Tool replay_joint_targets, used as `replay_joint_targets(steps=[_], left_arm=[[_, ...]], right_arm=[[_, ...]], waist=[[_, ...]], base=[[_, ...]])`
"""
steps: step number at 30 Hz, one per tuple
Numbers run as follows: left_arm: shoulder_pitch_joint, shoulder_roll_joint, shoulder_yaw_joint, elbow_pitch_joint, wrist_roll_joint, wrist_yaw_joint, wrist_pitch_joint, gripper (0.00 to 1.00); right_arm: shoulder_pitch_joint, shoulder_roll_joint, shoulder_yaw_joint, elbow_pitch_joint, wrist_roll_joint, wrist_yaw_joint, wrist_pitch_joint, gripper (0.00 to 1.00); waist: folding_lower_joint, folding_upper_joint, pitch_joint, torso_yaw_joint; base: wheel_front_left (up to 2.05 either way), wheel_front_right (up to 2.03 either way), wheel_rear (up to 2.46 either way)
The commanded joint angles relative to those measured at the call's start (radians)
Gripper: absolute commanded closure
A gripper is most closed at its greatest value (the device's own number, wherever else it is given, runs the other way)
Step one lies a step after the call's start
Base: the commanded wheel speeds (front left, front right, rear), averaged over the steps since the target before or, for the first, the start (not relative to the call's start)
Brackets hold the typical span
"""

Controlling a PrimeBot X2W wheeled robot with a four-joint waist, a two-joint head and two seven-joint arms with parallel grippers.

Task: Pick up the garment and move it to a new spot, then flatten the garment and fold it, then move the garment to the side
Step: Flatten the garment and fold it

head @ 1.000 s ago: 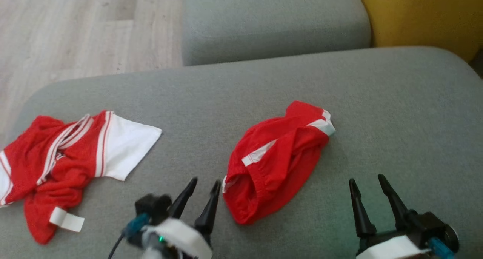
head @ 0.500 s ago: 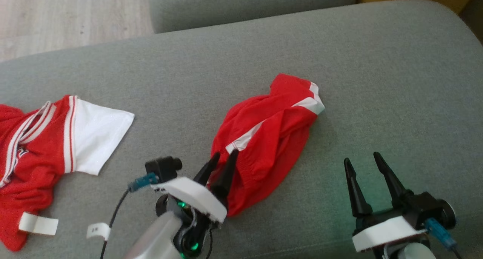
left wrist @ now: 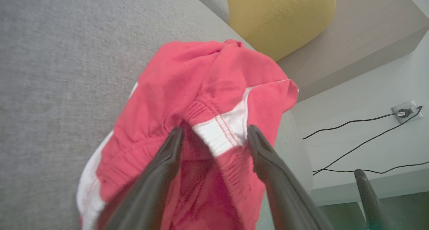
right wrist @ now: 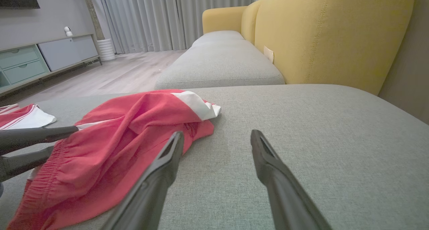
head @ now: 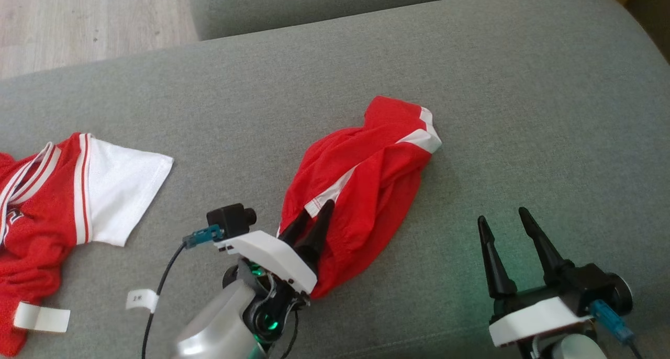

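Two red-and-white fabric garments: crumpled shorts (head: pixel 361 191) and a jersey (head: pixel 78 191). Two grey upholstered seats: near cushion (head: pixel 523 87), far cushion (head: pixel 314 3). Two dark-fingered grippers: left gripper (head: pixel 316 210), right gripper (head: pixel 501 215).

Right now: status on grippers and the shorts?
Left gripper open, astride waistband of red shorts. Right gripper open, over bare sofa cushion, apart from shorts. Shorts crumpled. Red-and-white jersey far left, not in the way.

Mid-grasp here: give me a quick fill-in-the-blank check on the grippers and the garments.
The left gripper holds its jaws ____ astride the waistband of the red shorts.
The right gripper, jaws open, is over the bare ____ cushion.
The jersey lies to the robot's ____ of the shorts.
Missing: open; grey; left.
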Motion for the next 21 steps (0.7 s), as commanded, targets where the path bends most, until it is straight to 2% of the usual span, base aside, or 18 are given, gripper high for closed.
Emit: replay_joint_targets(steps=[1, 3, 4, 13, 17, 21], left_arm=[[-0.049, 0.004, 0.02, -0.022, -0.008, -0.006, -0.016, 0.07], [-0.056, 0.004, 0.012, -0.022, -0.017, -0.006, -0.022, 0.73], [-0.059, 0.004, 0.008, -0.021, -0.02, -0.006, -0.025, 1.0], [-0.05, 0.02, -0.018, -0.058, -0.043, -0.006, -0.042, 1.0], [0.003, 0.068, -0.031, -0.118, -0.035, -0.006, -0.051, 1.0], [0.088, 0.149, -0.053, -0.193, -0.032, -0.006, -0.041, 1.0]], right_arm=[[-0.041, -0.011, 0.019, -0.031, -0.006, -0.001, -0.011, 0.0], [-0.041, -0.011, 0.018, -0.031, -0.004, -0.001, -0.011, 0.0], [-0.042, -0.01, 0.018, -0.031, -0.004, -0.001, -0.011, 0.0], [-0.035, -0.01, 0.016, -0.032, -0.003, -0.001, -0.011, 0.0], [-0.035, -0.018, 0.018, -0.032, 0.01, -0.001, -0.011, 0.0], [-0.035, -0.032, 0.031, -0.018, 0.019, -0.001, -0.011, 0.0]], waist=[[0.0, 0.0, 0.0, -0.001], [0.0, 0.0, 0.0, -0.002], [0.0, 0.0, 0.0, -0.002], [0.0, 0.0, -0.019, 0.025], [0.0, 0.0, -0.035, 0.063], [0.0, 0.0, -0.048, 0.106]], base=[[0.0, 0.0, 0.0], [0.0, 0.0, 0.0], [0.0, 0.0, 0.0], [0.0, 0.0, 0.0], [0.0, 0.0, 0.0], [0.0, 0.0, 0.0]])
